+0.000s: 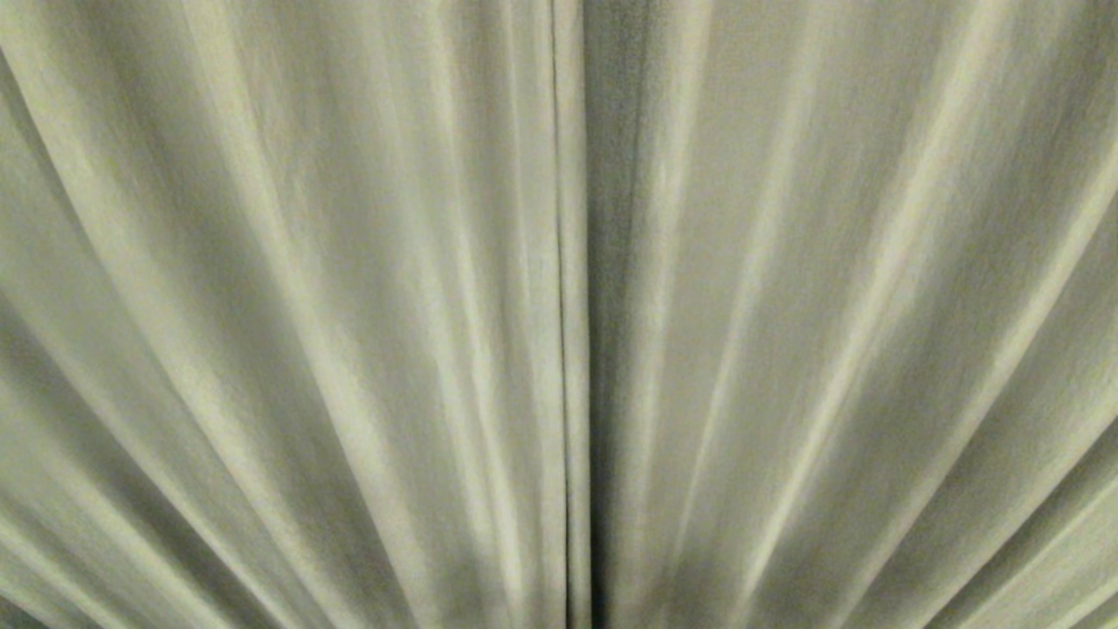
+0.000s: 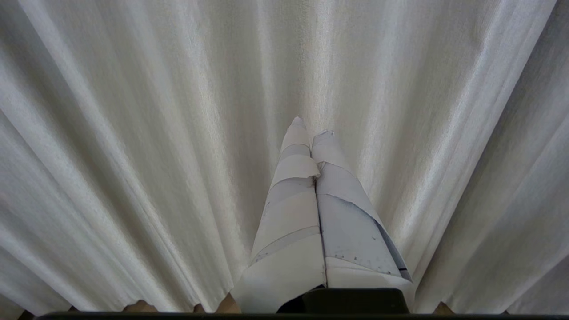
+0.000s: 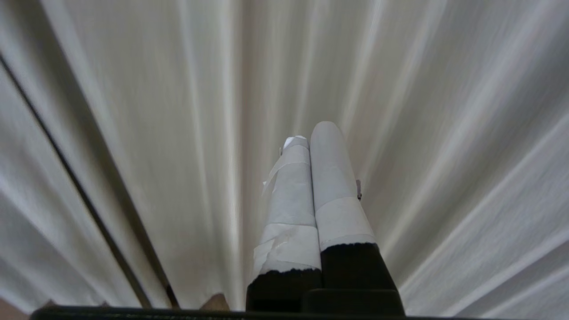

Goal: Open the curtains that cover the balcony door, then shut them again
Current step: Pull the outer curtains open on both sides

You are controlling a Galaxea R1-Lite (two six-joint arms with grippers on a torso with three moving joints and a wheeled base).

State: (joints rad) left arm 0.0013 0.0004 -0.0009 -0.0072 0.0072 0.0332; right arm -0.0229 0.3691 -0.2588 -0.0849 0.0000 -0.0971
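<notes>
1. we face the curtains (image 1: 349,314) close up; they fill the head view, pleats running top to bottom, fully drawn. the door behind them is hidden.
2. the seam (image 1: 572,349), where the two panels meet, runs vertically just right of the middle of the head view, with a dark fold beside it. we judge this edge to be what the opening move turns on.
3. our right claw (image 3: 306,133) has its taped fingers pressed together, holding nothing, pointing at the fabric. in its wrist view a dark line (image 3: 80,195) runs beside it at a slant, apart from the tips; we take it for the seam.
4. our left claw (image 2: 309,126) is likewise pinched shut and empty, facing pleats; a dark edge, likely the seam, runs at a slant on the right of its view.
5. so both arms have the edge to one side. we think the right one must part its fingers, reach sideways to the seam, and pull along the rail, across the pleats.
6. neither claw shows in the head view; whether the tips touch cloth we cannot tell.
</notes>
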